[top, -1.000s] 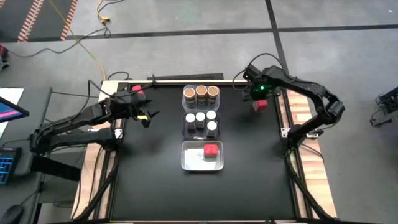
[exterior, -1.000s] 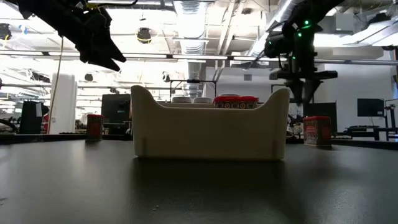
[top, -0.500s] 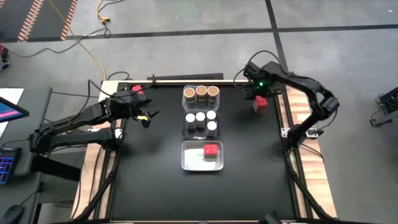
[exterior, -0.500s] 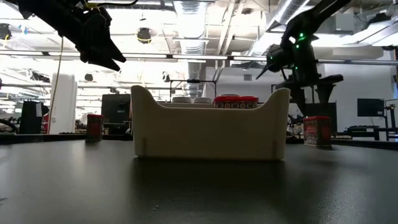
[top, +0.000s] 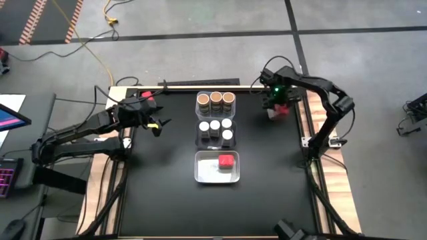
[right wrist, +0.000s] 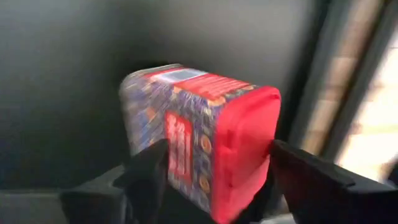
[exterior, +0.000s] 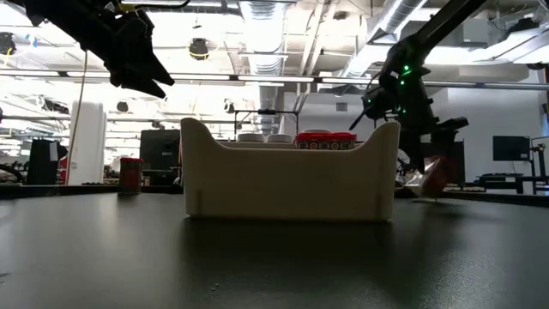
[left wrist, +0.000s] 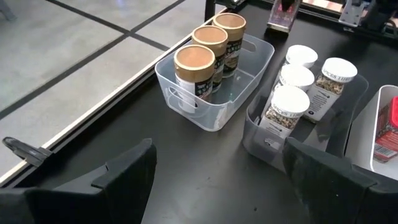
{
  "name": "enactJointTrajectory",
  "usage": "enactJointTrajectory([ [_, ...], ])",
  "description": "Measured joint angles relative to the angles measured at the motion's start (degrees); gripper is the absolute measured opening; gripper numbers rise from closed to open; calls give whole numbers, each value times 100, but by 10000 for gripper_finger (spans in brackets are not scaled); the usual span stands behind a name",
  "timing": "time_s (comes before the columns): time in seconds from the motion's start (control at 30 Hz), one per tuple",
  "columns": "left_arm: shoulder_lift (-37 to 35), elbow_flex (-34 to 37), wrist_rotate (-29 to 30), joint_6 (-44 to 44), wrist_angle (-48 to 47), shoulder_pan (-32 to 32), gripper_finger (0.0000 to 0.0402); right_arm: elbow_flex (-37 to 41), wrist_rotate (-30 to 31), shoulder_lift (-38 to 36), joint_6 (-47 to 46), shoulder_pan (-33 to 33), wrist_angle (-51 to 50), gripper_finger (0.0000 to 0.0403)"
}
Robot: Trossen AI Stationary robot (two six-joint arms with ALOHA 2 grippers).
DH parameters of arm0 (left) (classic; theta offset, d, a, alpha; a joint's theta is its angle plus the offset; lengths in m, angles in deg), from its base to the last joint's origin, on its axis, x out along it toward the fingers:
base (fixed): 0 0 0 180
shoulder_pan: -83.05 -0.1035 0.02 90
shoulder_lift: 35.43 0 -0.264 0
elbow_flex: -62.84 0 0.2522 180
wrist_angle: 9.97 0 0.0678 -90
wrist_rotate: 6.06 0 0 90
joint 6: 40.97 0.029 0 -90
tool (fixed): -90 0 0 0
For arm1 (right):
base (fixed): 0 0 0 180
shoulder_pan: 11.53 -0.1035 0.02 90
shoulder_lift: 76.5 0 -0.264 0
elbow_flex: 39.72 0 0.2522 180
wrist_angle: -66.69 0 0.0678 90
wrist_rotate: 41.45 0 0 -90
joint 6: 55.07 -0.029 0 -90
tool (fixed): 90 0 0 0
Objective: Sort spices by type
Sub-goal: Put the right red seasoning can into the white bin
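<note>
A spice jar with a red square top [right wrist: 193,124] stands tipped near the table's far right edge [top: 280,111] [exterior: 436,176]. My right gripper [right wrist: 214,168] [top: 275,107] is closing on it. My left gripper [top: 159,124] [left wrist: 214,168] hovers open and empty at the table's left, above the tabletop [exterior: 141,73]. Three tan-topped jars [left wrist: 208,46] stand in the far clear bin [top: 215,100]. Several white-topped jars [left wrist: 298,81] stand in the middle bin [top: 217,129]. One red-topped jar [top: 227,161] lies in the near bin [top: 203,175]. My right gripper is closing its two fingers about the red-topped jar, on opposite sides at the capped end [right wrist: 245,149]. The fingers come from above, slanting down. The jar leans tilted between them, its lower edge [exterior: 420,196] still on the table.
Another red-topped jar [top: 147,95] [exterior: 130,174] stands alone at the table's far left corner. The table's wooden right rim [top: 305,123] runs close beside the right gripper. Bare black tabletop [top: 167,200] lies along the near side.
My right gripper has opened from shut, come down onto the red-topped jar by the far right edge and is closing around it. The jar, upright a second ago, now leans tilted with its lower edge on the table.
</note>
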Motion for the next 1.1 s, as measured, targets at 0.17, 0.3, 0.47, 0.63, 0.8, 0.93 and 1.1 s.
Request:
enactJointTrajectory([
  [0.17, -2, 0, 0, -19, 6, -2, 332, -8, -317, 26, -4, -10, 59, 252],
  [0.3, 0, 0, 16, -49, 9, -1, 332, 1, -359, -60, -11, -38, 89, 234],
  [0.47, 0, 0, 67, 27, 9, -4, 332, -120, -440, -296, -214, -378, 165, 231],
  [0.63, 0, 0, 266, 43, 16, -4, 332, -362, -444, -539, -403, -804, 463, 231],
  [0.8, 0, 0, 306, 45, 42, -4, 332, -535, -442, -533, -423, -842, 374, 231],
  [0.93, 0, 0, 308, 45, 42, -4, 332, -556, -438, -533, -426, -766, 360, 231],
  [1.1, 0, 0, 302, 19, 35, -4, 332, -556, -425, -525, -414, -665, 609, 231],
])
